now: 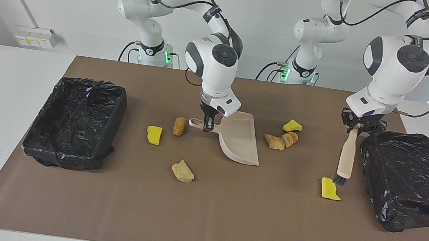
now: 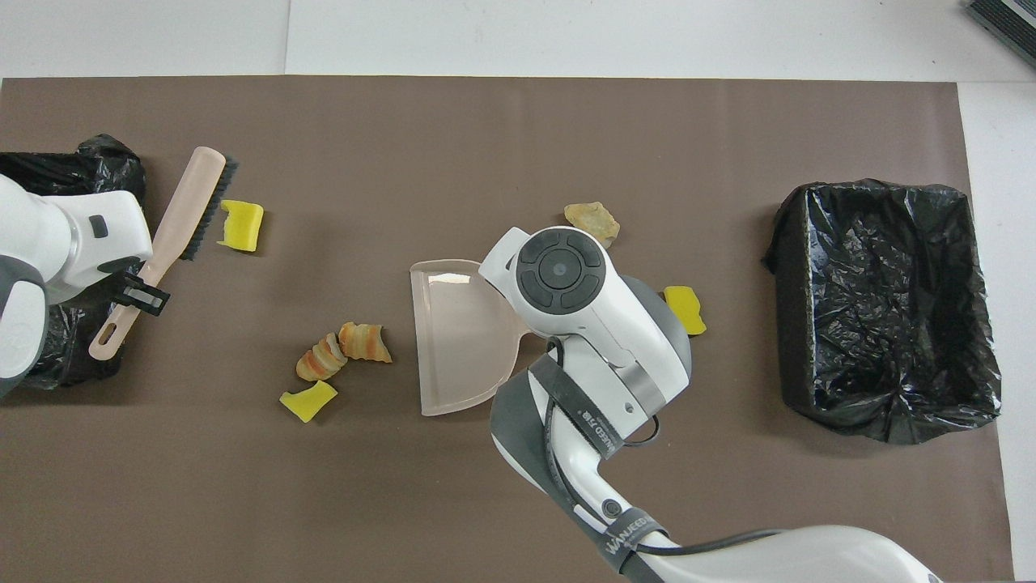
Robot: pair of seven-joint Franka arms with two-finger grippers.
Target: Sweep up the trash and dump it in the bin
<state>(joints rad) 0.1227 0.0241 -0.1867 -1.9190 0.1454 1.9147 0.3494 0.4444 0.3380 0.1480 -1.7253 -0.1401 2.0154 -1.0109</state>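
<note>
Left claw (image 1: 358,126) clenched on the handle of the beige brush (image 1: 345,158), which hangs bristles-down just beside a yellow chunk (image 1: 330,189) on the brown mat (image 1: 201,218), near the black-lined bin (image 1: 412,179) at the left arm's end of the worktop. Right claw (image 1: 207,124) clenched on the handle of the dustpan (image 1: 239,140), whose open lip faces the left arm's end and rests on the mat. Trash all loose on the mat: two striped pastry pieces (image 1: 280,140) and a second yellow chunk (image 1: 292,125) lie between pan and brush; a brown roll (image 1: 179,126), a third yellow chunk (image 1: 153,135) and a tan lump (image 1: 182,171) lie toward the right arm's end, past the pan's handle. Judgement: the step in hand is brushing the yellow chunk toward the pan. To do it well, set the bristles down on the bin side of the chunk, draw low and steady toward the pan's lip, gather the pastry pieces en route, and keep the lip flat so nothing slips under. Both bins, including the other one (image 1: 75,123), appear to hold only their black liners; the dustpan is empty.
</note>
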